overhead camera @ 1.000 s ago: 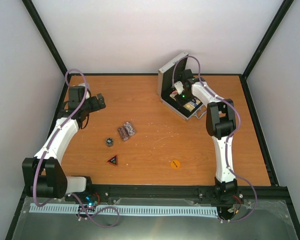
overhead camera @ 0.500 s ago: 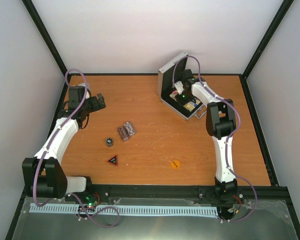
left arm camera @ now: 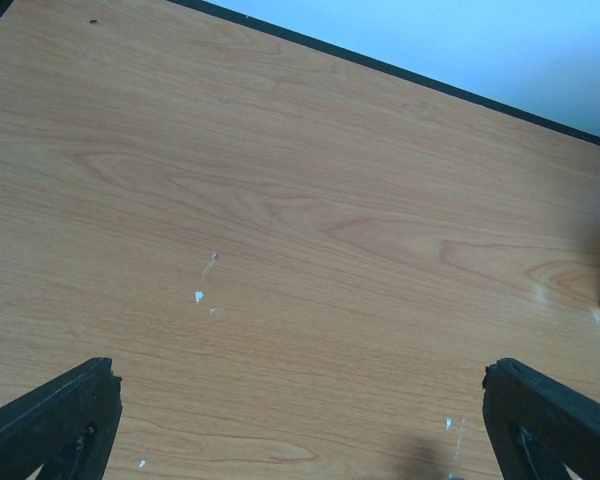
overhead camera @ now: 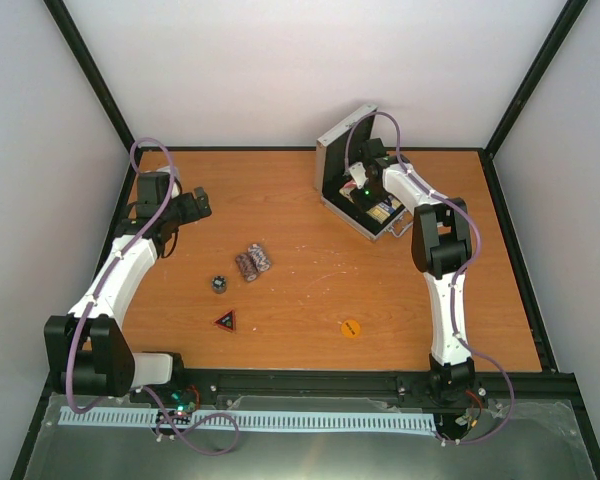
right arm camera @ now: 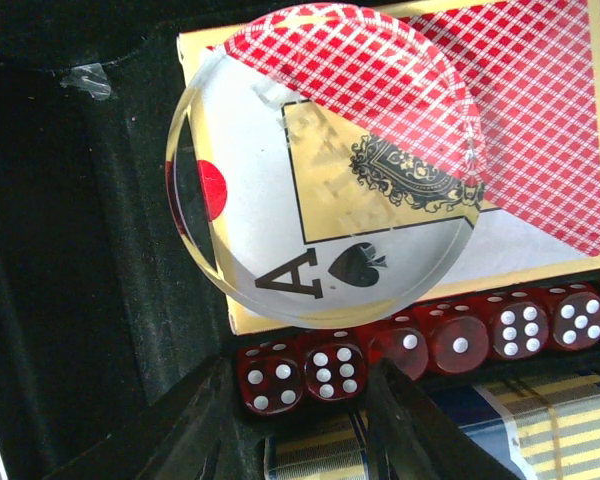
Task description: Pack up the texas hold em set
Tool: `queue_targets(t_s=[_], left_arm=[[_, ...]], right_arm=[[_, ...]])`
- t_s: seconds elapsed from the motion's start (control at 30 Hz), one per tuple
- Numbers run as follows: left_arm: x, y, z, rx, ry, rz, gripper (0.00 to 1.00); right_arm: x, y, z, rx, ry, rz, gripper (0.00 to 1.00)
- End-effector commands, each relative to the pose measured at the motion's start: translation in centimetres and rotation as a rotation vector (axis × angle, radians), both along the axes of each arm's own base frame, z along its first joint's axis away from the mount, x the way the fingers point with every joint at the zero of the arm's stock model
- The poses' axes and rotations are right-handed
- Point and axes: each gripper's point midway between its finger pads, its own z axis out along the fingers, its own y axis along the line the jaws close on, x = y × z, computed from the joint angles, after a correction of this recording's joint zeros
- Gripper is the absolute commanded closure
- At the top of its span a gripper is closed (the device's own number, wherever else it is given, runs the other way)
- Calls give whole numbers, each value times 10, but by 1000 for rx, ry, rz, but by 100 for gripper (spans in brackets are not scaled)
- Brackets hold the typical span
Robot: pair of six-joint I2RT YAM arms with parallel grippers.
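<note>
Just ahead of the right gripper (right arm camera: 300, 395) fingers (right arm camera: 420, 430), a row of dice (right arm camera: 430, 345) lies in the case (right arm camera: 80, 250). Beyond the dice sits a card deck (right arm camera: 540, 150) with a disc (right arm camera: 325, 165) on it. The table (left arm camera: 300, 200) lies between the left gripper (left arm camera: 300, 400) fingers (left arm camera: 50, 420).

Orange-brown wooden tabletop (overhead camera: 290, 200), seen from above. An open silver case (overhead camera: 332, 160) sits at 1 o'clock. Striped chip stacks (overhead camera: 253, 261) lie at 9 o'clock, a small dark piece (overhead camera: 218, 285) and a red-edged triangle (overhead camera: 225, 321) toward 8, and an orange disc (overhead camera: 350, 327) at 6.
</note>
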Motion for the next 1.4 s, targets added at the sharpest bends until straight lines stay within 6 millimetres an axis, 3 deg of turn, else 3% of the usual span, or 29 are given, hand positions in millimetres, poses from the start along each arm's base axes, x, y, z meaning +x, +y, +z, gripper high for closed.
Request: queue_targets(t_s=[0.0, 0.47, 0.83, 1.0, 1.17, 1.37], left_arm=[[3, 0, 18, 14, -39, -9, 0], [1, 1, 16, 15, -41, -1, 0], [2, 0, 15, 7, -42, -7, 0], [1, -2, 13, 4, -32, -14, 0], [-6, 3, 13, 25, -20, 6, 0], [-18, 7, 8, 32, 43, 27, 0]], right_arm=[[8, -2, 17, -2, -56, -10, 62], [5, 9, 40, 88, -95, -15, 51], [-17, -9, 70, 67, -179, -68, 47], [-36, -15, 92, 86, -206, -109, 47], [-74, -37, 108, 29, -243, -152, 46], [-113, -55, 134, 70, -314, -265, 37]])
